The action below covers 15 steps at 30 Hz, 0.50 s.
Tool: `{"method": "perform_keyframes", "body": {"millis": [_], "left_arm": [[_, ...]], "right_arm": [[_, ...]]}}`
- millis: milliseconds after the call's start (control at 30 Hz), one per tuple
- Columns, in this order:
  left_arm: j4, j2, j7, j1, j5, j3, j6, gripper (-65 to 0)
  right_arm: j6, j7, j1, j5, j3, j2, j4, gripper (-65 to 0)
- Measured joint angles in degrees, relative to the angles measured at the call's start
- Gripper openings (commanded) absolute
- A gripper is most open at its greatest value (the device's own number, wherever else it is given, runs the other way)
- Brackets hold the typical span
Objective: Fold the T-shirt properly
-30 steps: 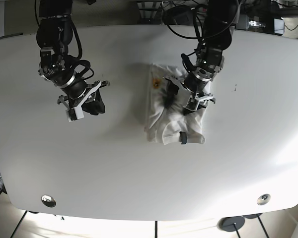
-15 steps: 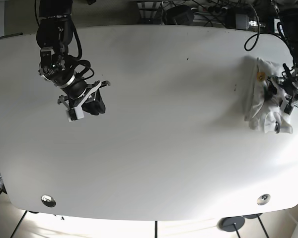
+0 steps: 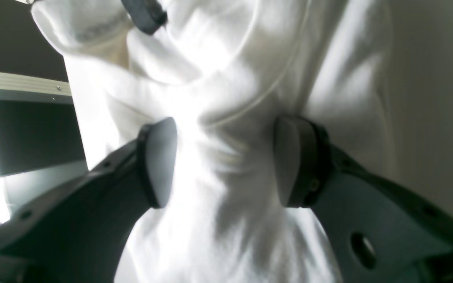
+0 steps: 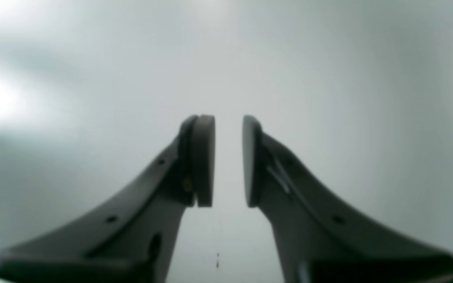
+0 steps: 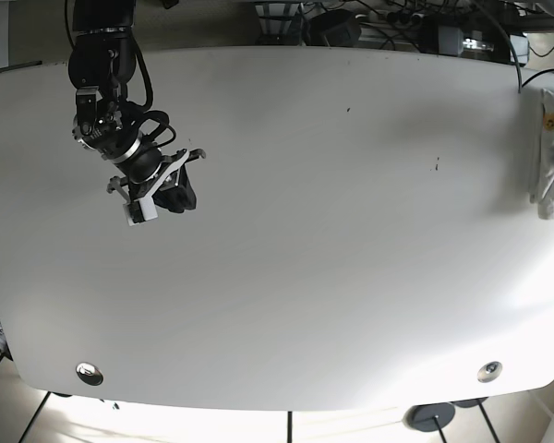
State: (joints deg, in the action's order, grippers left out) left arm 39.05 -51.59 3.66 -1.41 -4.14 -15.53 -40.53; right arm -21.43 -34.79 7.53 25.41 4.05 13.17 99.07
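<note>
The T-shirt (image 3: 226, 118), with no writing we can read, bunches between our left gripper's (image 3: 226, 161) pads; our right gripper (image 4: 228, 161) hangs slightly parted, empty.

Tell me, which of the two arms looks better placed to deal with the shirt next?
The left. Its left gripper already straddles the bunched T-shirt at the table's left edge. The right gripper hangs over bare table, nothing between its pads, far across from the shirt.
</note>
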Motion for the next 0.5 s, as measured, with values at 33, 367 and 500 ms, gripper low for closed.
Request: {"method": "perform_keyframes", "body": {"millis": [33, 367, 500], "left_arm": [[4.2, -0.6, 1.2, 0.1, -2.8, 0.0, 0.2, -29.9], [32.0, 12.4, 1.9, 6.8, -14.4, -0.3, 5.4, -29.9], [39.9, 25.9, -0.9, 8.3, -6.5, -0.6, 12.7, -29.9]], "right_arm": [[-0.02, 0.0, 0.0, 0.0, 0.0, 0.0, 0.0, -53.3], [-0.22, 12.1, 0.6, -22.3, 1.2, -4.6, -0.1, -53.4], [0.17, 25.2, 3.6, -29.0, 6.2, -8.0, -2.6, -53.4]]}}
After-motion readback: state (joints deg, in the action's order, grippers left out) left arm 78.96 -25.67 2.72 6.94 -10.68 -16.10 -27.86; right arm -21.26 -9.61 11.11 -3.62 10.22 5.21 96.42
